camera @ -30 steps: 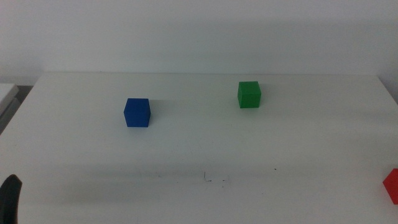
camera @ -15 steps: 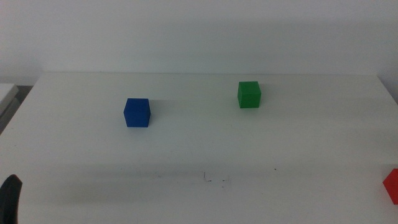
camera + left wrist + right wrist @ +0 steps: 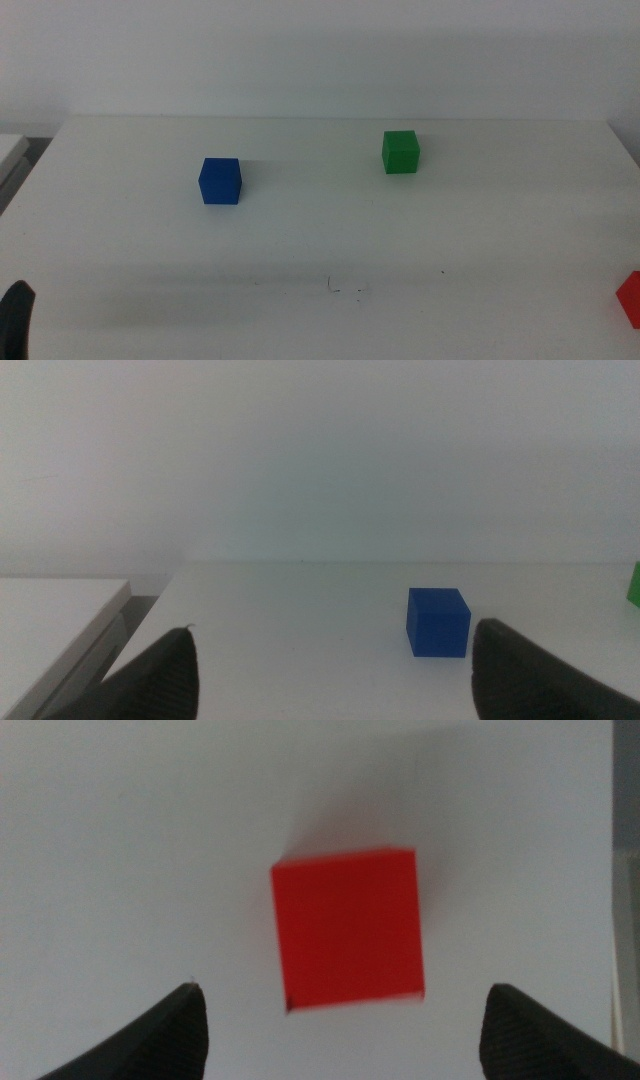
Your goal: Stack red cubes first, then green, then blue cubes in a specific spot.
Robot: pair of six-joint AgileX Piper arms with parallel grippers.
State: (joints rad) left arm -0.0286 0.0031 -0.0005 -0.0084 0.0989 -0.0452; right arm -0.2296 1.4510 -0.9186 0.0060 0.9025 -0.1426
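Observation:
The red cube (image 3: pixel 630 297) sits at the table's right edge, cut off by the middle view's border. In the right wrist view the red cube (image 3: pixel 347 928) lies flat on the white table, and my right gripper (image 3: pixel 342 990) hovers over it, open, a jaw on either side. The green cube (image 3: pixel 401 152) stands back right of centre and the blue cube (image 3: pixel 220 181) back left. Faint scribbles mark the spot (image 3: pixel 345 289) near the front middle. My left gripper (image 3: pixel 335 632) waits open at the front left (image 3: pixel 15 320), facing the blue cube (image 3: pixel 438 622).
The white table (image 3: pixel 320 230) ends just beyond the red cube, where its edge (image 3: pixel 612 870) shows in the right wrist view. A white side surface (image 3: pixel 55 620) lies off the table's left edge. A sliver of the green cube (image 3: pixel 634 582) shows in the left wrist view.

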